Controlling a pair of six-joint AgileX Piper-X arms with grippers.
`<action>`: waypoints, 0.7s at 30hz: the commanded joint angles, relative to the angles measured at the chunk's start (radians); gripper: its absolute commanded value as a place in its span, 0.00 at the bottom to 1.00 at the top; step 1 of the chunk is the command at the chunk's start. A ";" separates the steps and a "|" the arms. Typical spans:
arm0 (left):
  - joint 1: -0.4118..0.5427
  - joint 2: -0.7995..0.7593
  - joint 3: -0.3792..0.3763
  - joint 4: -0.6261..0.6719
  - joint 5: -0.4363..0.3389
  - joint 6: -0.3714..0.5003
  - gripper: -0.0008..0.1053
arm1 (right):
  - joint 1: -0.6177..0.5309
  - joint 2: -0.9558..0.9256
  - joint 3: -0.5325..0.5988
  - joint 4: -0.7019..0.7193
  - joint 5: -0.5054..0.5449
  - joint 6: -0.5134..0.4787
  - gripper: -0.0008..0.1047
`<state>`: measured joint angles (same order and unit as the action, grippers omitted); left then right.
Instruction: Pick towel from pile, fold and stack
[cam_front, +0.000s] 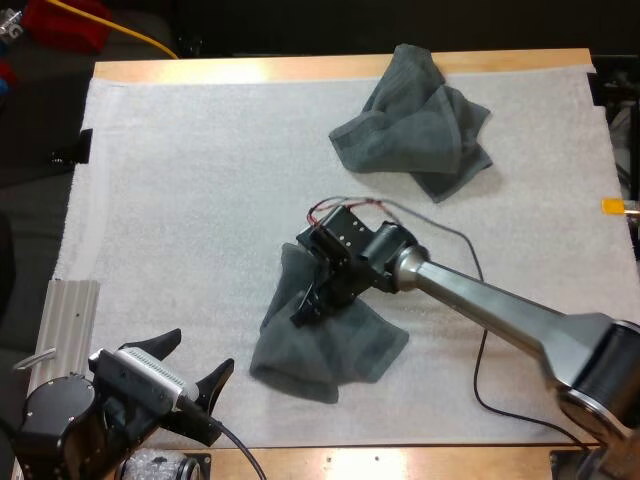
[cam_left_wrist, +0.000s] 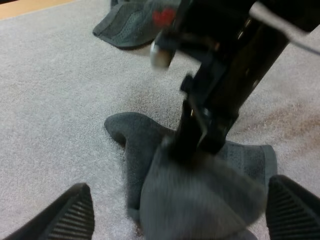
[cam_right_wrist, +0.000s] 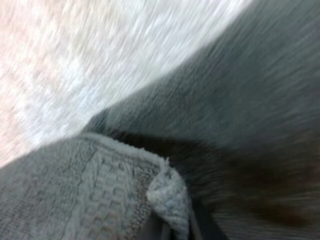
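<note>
Near towel (cam_front: 330, 350): bunched on the mat (cam_front: 200, 200), a fold pinched in my right gripper (cam_front: 310, 305); the rest spreads on the near side of those fingers.
Left gripper (cam_front: 200, 352): fingers wide, empty; the towel is ahead, apart.
Nearer arm: right.
Far towel (cam_front: 420, 125): crumpled, well beyond.

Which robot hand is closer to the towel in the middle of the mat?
Right. The right gripper is down on the middle towel, pinching it. The left gripper hangs open off to the towel's side, not touching it.
</note>
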<state>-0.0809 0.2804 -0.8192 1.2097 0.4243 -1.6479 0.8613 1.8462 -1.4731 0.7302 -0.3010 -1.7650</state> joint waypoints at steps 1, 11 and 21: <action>-0.003 0.003 -0.006 -0.002 0.006 0.001 0.65 | -0.003 -0.027 -0.001 0.015 0.053 -0.033 0.02; -0.020 0.003 -0.006 -0.002 0.006 0.042 0.65 | -0.003 -0.184 -0.001 0.032 0.338 -0.152 0.02; -0.075 0.063 -0.006 -0.002 0.006 0.128 0.65 | -0.003 -0.270 -0.001 0.162 0.536 -0.236 0.02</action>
<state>-0.1554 0.3421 -0.8192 1.2097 0.4243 -1.5309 0.8613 1.5891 -1.4731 0.8737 0.2193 -1.9847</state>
